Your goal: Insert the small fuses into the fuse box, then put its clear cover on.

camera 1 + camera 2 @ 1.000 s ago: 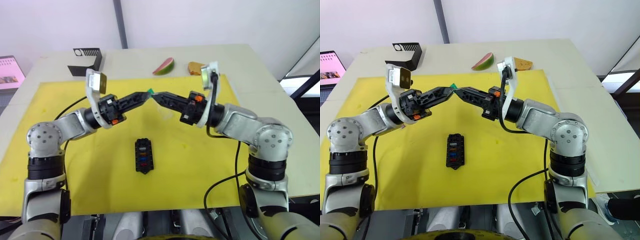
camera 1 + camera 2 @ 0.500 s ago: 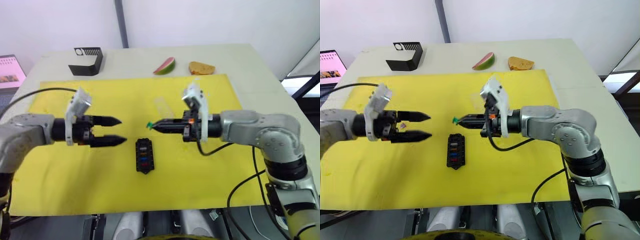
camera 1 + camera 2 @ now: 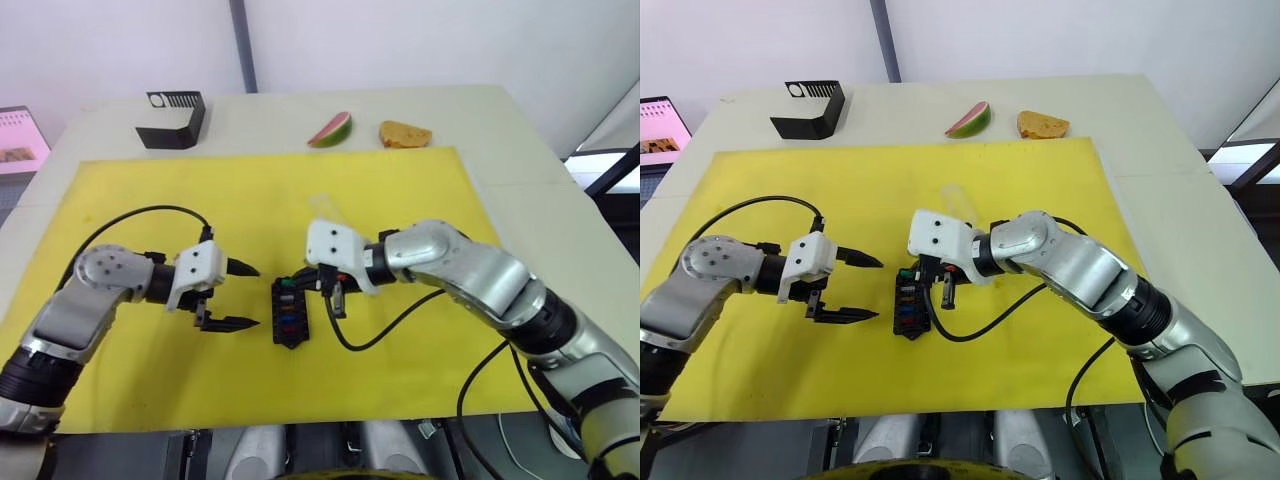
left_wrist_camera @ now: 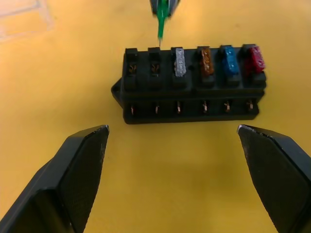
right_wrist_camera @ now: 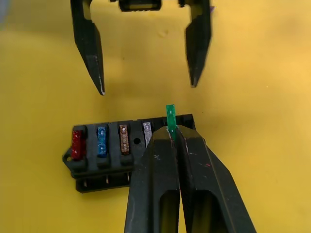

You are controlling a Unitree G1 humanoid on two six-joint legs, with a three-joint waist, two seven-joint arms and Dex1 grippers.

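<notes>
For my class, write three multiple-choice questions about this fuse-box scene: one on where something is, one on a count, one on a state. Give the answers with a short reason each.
1. Where does the clear cover lie?
A. On the yellow mat, beyond the fuse box
B. On top of the fuse box
C. Between the left gripper's jaws

2. How many fuses already sit in the fuse box?
A. Two
B. Four
C. Six

3. What is the right gripper doing?
A. Open, holding nothing
B. Shut on the green fuse
C. Shut on the cover

Answers:
1 A: the cover rests on the mat, apart from the box.
2 B: the left wrist view shows grey, brown, blue and red seated, with two slots empty.
3 B: the green fuse sticks out between its shut jaws, while the left gripper is open.
</notes>
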